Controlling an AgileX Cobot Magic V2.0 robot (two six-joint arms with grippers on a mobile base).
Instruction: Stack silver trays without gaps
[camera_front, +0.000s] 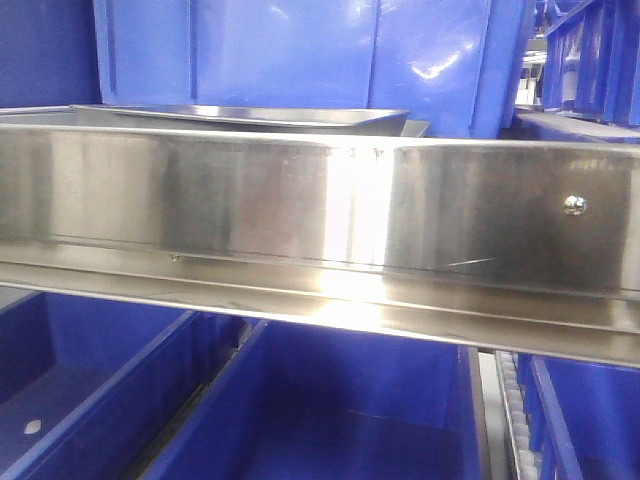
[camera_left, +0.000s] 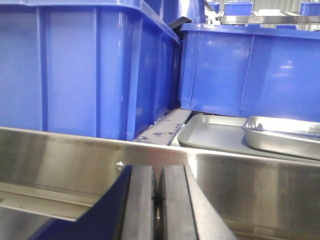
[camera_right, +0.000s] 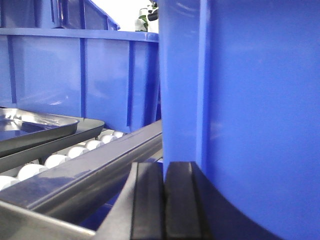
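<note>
Left pincer (camera_left: 158, 205), pads pressed together, empty, sits below the shelf rail (camera_left: 60, 160); silver trays (camera_left: 282, 135) lie beyond it, up-right, nearer this arm; right pincer (camera_right: 164, 202) likewise closed.

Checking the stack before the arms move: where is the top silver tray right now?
In the left wrist view the top silver tray sits at right, skewed on the lower tray, behind the steel rail and below a blue bin.
</note>
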